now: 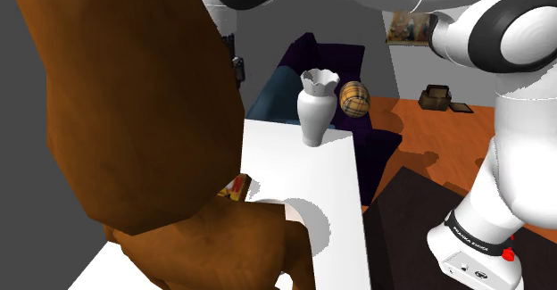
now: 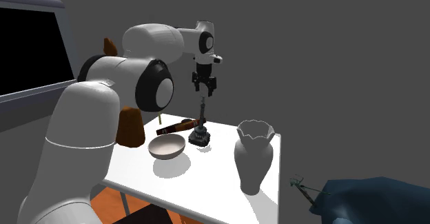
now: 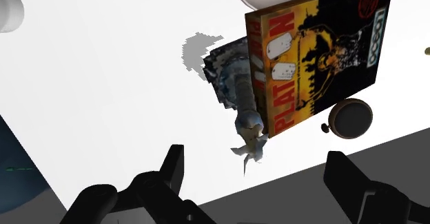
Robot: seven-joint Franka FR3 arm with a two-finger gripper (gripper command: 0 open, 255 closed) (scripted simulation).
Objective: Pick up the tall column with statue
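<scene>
Here, in the shoulder view, a big brown figure [image 1: 134,119] looms close to the camera, spanning roughly seven to twelve o'clock. Past it runs the white table [image 1: 335,190]. A white vase [image 1: 319,105] with a scalloped rim stands at the table's far end, at about two o'clock from the picture's middle. A checked ball [image 1: 353,98] sits at three o'clock of the vase's neck, on a dark sofa [image 1: 357,65].

In the second exterior view the gripper [image 2: 204,89] points straight down at twelve o'clock above the column with statue [image 2: 202,123], its tips just over the column's slim top. The column stands upright on the table [image 2: 220,171], near the far edge. A white bowl [image 2: 167,147] lies at eight o'clock of the column's base. A flat box [image 2: 178,126] lies at ten o'clock of the base, close to it. The vase [image 2: 253,157] stands at four o'clock, well apart.

In the wrist view the gripper [image 3: 256,154] is wide open and holds nothing. The black fingers [image 3: 172,167] stand far apart. The column with statue [image 3: 241,95] rises toward the camera, its small figure level with the gap and touched by neither finger. The box [image 3: 317,57], printed PLATOON, lies just beside the column; whether they touch I cannot tell.
</scene>
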